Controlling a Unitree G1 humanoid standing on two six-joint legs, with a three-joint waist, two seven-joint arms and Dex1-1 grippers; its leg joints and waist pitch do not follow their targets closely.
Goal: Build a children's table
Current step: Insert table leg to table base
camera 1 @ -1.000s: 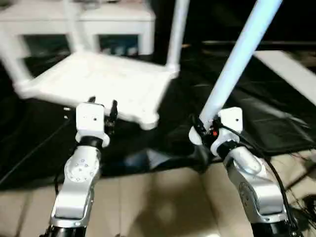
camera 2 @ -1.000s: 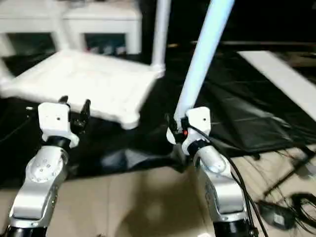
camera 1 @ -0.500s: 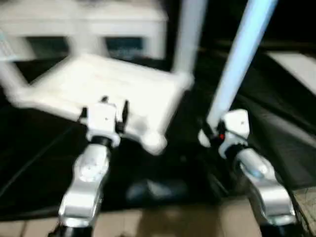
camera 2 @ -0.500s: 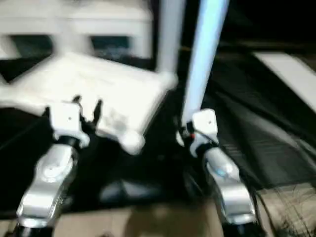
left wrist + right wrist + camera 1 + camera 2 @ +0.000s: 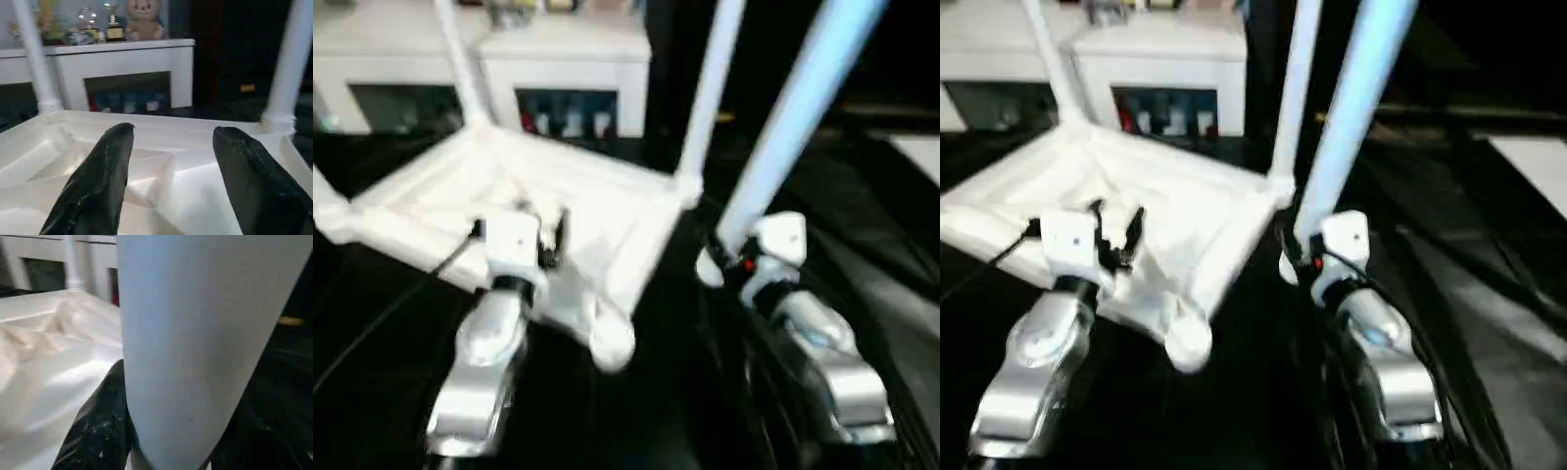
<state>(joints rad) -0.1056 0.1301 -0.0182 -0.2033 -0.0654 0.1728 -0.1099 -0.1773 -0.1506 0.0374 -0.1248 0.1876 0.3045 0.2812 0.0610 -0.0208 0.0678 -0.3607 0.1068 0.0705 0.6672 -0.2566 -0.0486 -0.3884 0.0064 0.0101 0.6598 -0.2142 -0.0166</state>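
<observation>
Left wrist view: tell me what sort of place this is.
Probably a lived-in room or a showroom corner, not a workshop: a white cabinet carries trophies and a plush toy, and the upturned tabletop lies on dark floor covering.

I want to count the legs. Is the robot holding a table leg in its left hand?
No, the left gripper is open over the tabletop with nothing in it.

- Your left arm reaches forward; the left gripper (image 5: pixel 1114 227) hangs with its black fingers (image 5: pixel 98 181) spread apart and nothing between them.
- Your right gripper (image 5: pixel 729 262) clamps the leg (image 5: pixel 783 117), which rises tilted.
</observation>
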